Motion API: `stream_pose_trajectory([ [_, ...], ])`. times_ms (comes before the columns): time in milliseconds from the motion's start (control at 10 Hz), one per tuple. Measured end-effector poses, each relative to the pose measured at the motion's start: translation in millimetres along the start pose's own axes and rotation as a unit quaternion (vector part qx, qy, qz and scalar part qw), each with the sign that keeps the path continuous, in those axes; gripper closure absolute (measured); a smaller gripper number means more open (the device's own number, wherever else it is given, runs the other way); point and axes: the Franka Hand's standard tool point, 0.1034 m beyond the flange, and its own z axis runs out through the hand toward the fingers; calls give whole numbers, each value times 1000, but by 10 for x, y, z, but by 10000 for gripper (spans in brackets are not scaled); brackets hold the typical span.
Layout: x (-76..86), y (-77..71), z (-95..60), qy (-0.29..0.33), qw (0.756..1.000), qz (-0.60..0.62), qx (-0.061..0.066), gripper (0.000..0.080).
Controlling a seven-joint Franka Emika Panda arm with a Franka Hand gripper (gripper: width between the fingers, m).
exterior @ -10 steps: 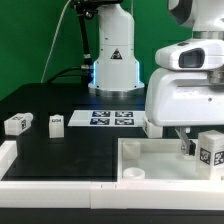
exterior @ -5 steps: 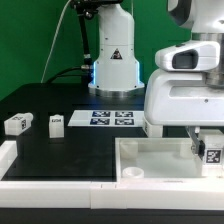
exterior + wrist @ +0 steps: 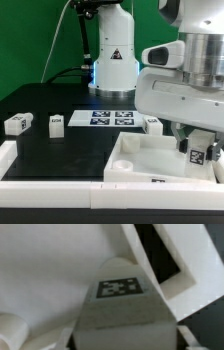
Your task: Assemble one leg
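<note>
- Leg (image 3: 197,152): small white chunky post with a black-and-white square tag, at about 4 o'clock in the exterior view, low over the tray's (image 3: 150,165) right side.
- It sits right under the arm's gripper (image 3: 196,146), which looks to be pinching it. The fingers show below the arm's white body, on both sides of the leg.
- Wrist view: leg (image 3: 122,303) fills the middle, tag facing the camera, tray wall (image 3: 160,263) and floor behind it. Fingertips show at the bottom edge, on both sides of the leg.
- Can't tell whether the leg touches the tray or hangs just above it.
- Handling, judged: hard plastic, stiff, light, not fragile. The smooth faces are probably a bit slippery, so a firm squeeze on two flat opposite sides seems best.
- Best hold, judged: upper half of the post, jaws square to the flat sides, keeping the lower end free for a corner socket (image 3: 126,166).
- Keeping the tag face uncovered looks useful.
- Risk, judged: an off-centre pinch could let the post twist when it meets a socket.
- Two more legs (image 3: 17,124) and (image 3: 56,122) lie loose on the black table (image 3: 70,150) at about 9 o'clock, well apart from the tray.
- Marker board (image 3: 111,119) lies flat near 12 o'clock, by the robot base.
</note>
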Motion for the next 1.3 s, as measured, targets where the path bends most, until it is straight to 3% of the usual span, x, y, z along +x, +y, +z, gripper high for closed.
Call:
stream_pose_trajectory([
  [200,38,108,-12,-6,996,82,-28,495],
  [400,63,194,-17,-3,989,142,-44,488],
  [500,57,192,-13,-4,988,150,-43,373],
  [600,52,186,-12,-5,988,147,-42,373],
  [700,53,187,-11,-5,988,148,-42,240],
  [800,53,188,-11,-5,988,148,-42,168],
  [1300,53,188,-10,-5,988,148,-42,150],
])
